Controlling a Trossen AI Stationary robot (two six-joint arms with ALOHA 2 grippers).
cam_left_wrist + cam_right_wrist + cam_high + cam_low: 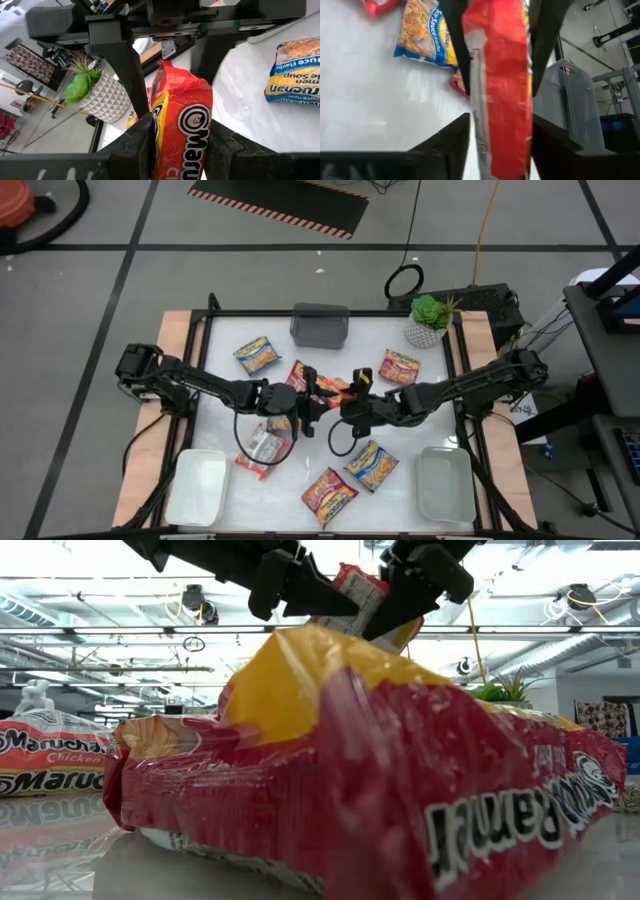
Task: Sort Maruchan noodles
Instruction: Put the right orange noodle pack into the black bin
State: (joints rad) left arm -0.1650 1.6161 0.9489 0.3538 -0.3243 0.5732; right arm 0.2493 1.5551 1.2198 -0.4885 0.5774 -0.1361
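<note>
While both arms meet mid-bench, one pkt hangs between them:
Held pkt: red-orange flat plastic Maruchan ramen packet (182, 135), up off the bench, between both tools at centre.
Left tool (177, 142): fingers clamped on held pkt's sides, seen in left wrist view; reaches in from left side.
Right tool (500, 135): fingers either side of same pkt's other end, partly spread; cannot tell if pads touch it.
Low view: both tools (345, 590) meet at the pkt above, behind a big red pkt (380, 770) lying close to cam.
Other pkts on white bench (225, 360): blue-yellow pkt (257, 355) at far left; red pkt (400, 367) at far right, near plant; blue-yellow pkt (371, 464) and red pkt (329, 494) near front centre; red-white pkt (262, 448) under left arm.
Trays: white rect. tray (196, 487) front left; white rect. tray (445, 483) front right; no pkts in either.
Bin: grey plastic bin (320, 326) at far edge, centre.
Plant: green plant in white patterned pot (428, 322) at far right corner.
</note>
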